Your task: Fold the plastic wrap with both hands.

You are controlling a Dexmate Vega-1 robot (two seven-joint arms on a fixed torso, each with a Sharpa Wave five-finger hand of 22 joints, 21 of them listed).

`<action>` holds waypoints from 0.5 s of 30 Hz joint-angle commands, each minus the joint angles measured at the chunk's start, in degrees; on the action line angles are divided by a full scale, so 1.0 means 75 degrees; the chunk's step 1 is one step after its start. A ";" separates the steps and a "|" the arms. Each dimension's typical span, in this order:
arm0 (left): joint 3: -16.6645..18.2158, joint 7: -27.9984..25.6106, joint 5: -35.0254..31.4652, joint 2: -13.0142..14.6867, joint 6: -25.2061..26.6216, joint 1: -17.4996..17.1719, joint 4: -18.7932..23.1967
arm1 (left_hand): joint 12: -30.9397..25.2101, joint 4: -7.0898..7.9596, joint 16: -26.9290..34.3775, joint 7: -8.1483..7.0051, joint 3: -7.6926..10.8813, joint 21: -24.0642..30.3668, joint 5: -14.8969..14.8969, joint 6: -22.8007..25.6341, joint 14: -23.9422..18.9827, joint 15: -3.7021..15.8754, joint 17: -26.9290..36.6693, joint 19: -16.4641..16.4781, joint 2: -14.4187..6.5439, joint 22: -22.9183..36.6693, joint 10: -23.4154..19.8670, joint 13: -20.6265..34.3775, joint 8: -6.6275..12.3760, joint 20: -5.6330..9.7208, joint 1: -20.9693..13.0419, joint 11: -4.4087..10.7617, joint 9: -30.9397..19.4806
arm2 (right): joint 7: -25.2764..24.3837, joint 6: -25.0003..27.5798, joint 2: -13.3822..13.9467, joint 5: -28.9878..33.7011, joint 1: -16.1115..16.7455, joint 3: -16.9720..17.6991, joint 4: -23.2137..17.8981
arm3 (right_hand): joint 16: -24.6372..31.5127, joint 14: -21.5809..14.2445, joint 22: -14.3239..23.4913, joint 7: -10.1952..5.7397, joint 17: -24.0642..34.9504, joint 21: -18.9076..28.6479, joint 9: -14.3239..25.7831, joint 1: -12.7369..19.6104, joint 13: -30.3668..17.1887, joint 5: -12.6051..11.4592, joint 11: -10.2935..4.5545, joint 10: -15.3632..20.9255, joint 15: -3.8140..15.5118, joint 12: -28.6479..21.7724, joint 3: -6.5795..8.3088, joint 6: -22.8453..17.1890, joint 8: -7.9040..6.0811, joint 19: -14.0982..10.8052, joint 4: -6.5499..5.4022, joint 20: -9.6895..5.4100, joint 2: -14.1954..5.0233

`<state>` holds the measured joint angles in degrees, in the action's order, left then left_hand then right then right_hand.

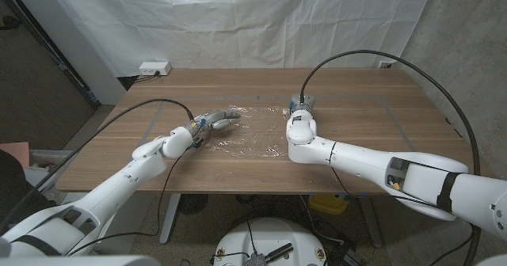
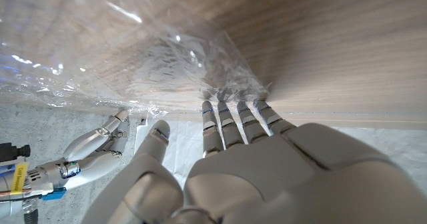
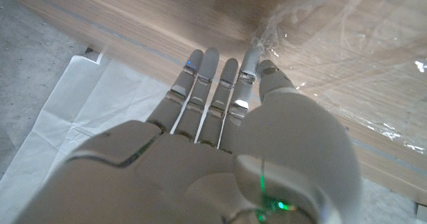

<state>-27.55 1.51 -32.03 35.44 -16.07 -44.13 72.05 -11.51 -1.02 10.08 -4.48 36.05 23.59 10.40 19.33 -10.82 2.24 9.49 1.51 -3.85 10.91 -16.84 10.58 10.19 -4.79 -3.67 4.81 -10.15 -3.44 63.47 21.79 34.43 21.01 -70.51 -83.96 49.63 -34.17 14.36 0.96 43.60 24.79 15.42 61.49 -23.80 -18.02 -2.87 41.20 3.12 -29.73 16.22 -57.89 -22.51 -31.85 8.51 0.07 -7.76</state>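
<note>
Mostly flat, crinkled clear plastic wrap (image 1: 252, 131)

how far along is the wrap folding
Just starting. The plastic wrap lies spread on the table, no fold visible. The left hand and right hand each have fingers at an edge of it. Lifting and folding over is all left.

The plastic wrap (image 1: 252, 133) is thin, clear, glossy film, crinkled near the table's middle. The table (image 1: 356, 112) is matt brown wood grain. Both hands (left hand (image 1: 212, 123), right hand (image 1: 299, 114)) have smooth grey-white plastic shells.
</note>
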 commanded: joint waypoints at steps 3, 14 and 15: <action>-0.0060 -0.0012 -0.0043 -0.0007 -0.0007 0.0067 -0.0065 | 0.0002 0.0015 0.0033 -0.0010 0.0001 0.0010 0.0046 -0.0039 0.0038 0.0273 0.0039 0.0020 -0.0018 0.0029 0.0053 0.0027 0.0036 -0.0062 0.0002 -0.0006 -0.0004 | -0.0603 -0.1655 0.0072 -0.0903 0.1442 0.2569 -0.1232 | 0.0062 -0.0240 -0.0025 0.0174 -0.0048 0.0106 -0.0050 -0.0029 -0.0014 0.0030 0.0094 0.0249 0.1027 -0.0161 -0.0011 -0.0241 -0.0071 -0.0159 -0.0135 0.0014 -0.0226; -0.0067 -0.0043 -0.0065 0.0002 0.0002 0.0058 -0.0044 | 0.0002 0.0019 0.0035 -0.0023 0.0000 -0.0003 0.0051 -0.0044 0.0036 0.0275 0.0036 0.0022 -0.0022 0.0028 0.0056 0.0026 0.0037 -0.0064 0.0009 0.0001 -0.0003 | 0.0008 -0.2019 -0.0011 -0.1908 0.1765 0.3537 -0.1985 | 0.0149 -0.0383 -0.0070 0.0328 -0.0069 0.0188 -0.0120 0.0158 0.0039 0.0113 0.0254 0.0367 0.0900 -0.0242 0.0010 -0.0375 -0.0058 -0.0217 -0.0042 0.0184 -0.0247; -0.0062 -0.0035 -0.0054 0.0000 0.0009 0.0055 -0.0040 | 0.0002 0.0019 0.0033 -0.0021 0.0000 -0.0005 0.0052 -0.0039 0.0040 0.0279 0.0036 0.0021 -0.0022 0.0028 0.0056 0.0026 0.0040 -0.0061 0.0009 0.0002 -0.0003 | 0.0035 -0.2173 -0.0046 -0.2084 0.1822 0.3670 -0.2008 | 0.0161 -0.0390 -0.0074 0.0333 -0.0065 0.0199 -0.0121 0.0175 0.0044 0.0122 0.0265 0.0385 0.0888 -0.0252 0.0012 -0.0384 -0.0059 -0.0232 -0.0037 0.0186 -0.0254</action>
<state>-27.89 1.41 -32.28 35.40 -16.10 -43.73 71.69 -11.51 -1.02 10.08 -4.80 36.05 23.26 10.40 19.02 -10.82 2.24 9.48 1.51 -3.86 10.85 -16.72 10.58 10.20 -4.79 -3.68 4.69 -10.15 -5.85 53.63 22.13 27.65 30.80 -51.85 -93.96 50.26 -36.49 13.82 3.29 42.88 25.88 14.47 61.74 -23.38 -17.30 -1.25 43.56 3.35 -30.98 16.23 -60.20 -22.75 -33.35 7.92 1.03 -9.60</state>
